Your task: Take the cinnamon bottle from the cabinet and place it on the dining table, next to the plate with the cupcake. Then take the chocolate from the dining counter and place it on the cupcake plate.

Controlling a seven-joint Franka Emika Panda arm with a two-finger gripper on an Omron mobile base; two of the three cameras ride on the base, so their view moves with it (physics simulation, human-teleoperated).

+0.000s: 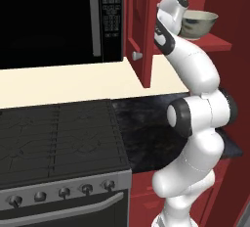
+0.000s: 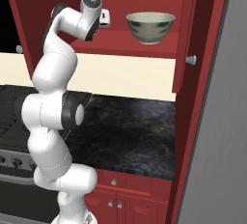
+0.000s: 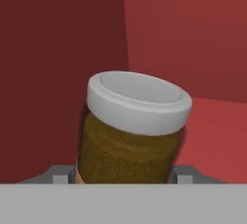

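Pinching the cinnamon bottle between them, the fingers sit inside the cabinet.

the jar looks like clear glass over grainy brown powder, with a smooth matt pale cap. the cabinet is painted red wood, the bowl glossy glazed ceramic, the tabletop polished black marbled stone.
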